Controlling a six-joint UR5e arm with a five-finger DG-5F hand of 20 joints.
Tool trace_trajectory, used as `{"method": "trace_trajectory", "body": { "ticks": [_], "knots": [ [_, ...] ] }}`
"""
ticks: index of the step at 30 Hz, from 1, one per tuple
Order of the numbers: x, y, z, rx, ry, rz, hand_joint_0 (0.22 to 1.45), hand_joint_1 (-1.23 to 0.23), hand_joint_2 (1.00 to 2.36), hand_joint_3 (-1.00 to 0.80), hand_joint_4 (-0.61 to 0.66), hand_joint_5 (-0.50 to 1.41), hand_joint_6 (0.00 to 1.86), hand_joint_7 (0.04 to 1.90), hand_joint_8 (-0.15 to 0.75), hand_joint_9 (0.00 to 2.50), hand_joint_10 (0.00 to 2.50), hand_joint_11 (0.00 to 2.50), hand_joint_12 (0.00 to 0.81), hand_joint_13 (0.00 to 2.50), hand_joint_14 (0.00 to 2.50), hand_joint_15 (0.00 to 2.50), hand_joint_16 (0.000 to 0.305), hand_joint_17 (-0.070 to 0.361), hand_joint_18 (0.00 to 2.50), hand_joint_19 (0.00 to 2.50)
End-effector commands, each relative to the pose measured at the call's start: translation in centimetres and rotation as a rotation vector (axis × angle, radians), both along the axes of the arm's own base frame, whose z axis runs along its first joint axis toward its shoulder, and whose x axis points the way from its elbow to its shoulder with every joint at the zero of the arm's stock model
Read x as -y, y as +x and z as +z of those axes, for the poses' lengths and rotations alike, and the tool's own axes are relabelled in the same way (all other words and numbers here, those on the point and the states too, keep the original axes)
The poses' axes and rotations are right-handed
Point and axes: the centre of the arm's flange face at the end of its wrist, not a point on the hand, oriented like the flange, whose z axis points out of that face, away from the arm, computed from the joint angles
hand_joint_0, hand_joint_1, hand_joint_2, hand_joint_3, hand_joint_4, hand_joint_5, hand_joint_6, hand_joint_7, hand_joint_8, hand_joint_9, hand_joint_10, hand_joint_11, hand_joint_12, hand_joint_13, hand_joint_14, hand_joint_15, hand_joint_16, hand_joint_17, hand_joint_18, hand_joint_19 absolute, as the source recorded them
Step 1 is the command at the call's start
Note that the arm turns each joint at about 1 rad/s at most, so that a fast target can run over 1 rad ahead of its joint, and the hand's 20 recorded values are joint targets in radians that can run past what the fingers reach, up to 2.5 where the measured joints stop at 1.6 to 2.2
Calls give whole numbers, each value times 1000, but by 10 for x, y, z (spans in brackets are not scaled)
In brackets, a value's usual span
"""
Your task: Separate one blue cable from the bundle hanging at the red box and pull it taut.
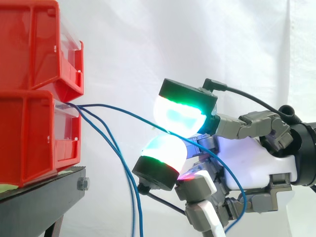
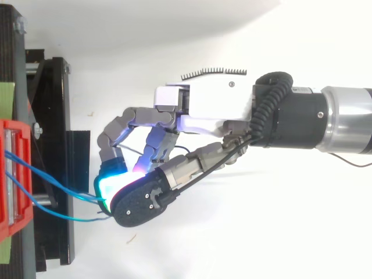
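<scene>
White curtain [image 1: 148, 39] hangs behind everything you see in the side view. At the left of that frame, two red bins [image 1: 34, 138] sit stacked on a black stand [image 1: 44, 185]. The left edge cuts off both bins, and the bottom edge cuts off the stand's leg.

Count three blue strands coming out of the gap between the bins; where they begin inside is hidden from you. One blue cable [image 1: 101, 104] runs right in a shallow bow, not quite straight, to the hand [image 1: 252, 163] at centre right. Two glowing fingertips [image 1: 180, 116], one above the other, are closed on it, so the hand is clamped on that single cable. Beyond the pads the cable passes in front of the hand, stays in view to lower right and leaves through the bottom edge. The two other blue strands [image 1: 127, 174] hang apart from the hand in the lower middle of the frame, their ends cut off by the bottom edge.

In the top view, the arm enters from the right edge. The black back of one fingertip covers the pinch, so you cannot see the contact there. You can make out two strands crossing from the left edge toward the pads; whether a third lies under them you cannot tell.
</scene>
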Motion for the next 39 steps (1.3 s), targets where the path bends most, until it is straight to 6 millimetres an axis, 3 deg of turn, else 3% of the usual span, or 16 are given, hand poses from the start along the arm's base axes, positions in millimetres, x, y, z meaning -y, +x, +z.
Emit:
{"method": "trace_trajectory", "body": {
  "ticks": [1,4,12,14,17,33,39],
  "knots": [
    [-1,0,0,0,-1,2,673,-733,1000,-500,16,-197,890,1083,308,1193,23,985,358,1139,22,597,42,94,1015,559],
    [-1,0,0,0,-1,2,663,-716,1000,-496,5,-196,890,1110,313,1210,22,999,358,1144,23,609,41,93,1014,569],
    [-3,0,0,0,1,3,644,-790,1018,-234,-185,-168,894,1203,309,1265,25,1013,350,1152,21,616,41,91,1012,576],
    [-2,0,0,0,1,0,642,-794,1016,-260,-93,-169,895,1156,305,1270,25,990,348,1154,21,620,41,92,1013,574],
    [-3,0,-1,-1,2,0,604,-747,1005,-436,22,-166,861,1088,315,1270,25,991,353,1154,23,612,41,93,1008,586],
    [-6,0,-1,-1,2,3,512,-660,1000,-500,81,-140,802,1055,330,1307,24,922,374,1188,22,612,45,101,1041,568],
    [-6,0,-1,-1,2,5,584,-664,1005,-434,43,-124,779,1151,322,1310,26,914,356,1185,21,619,41,93,1011,602]
  ]
}}
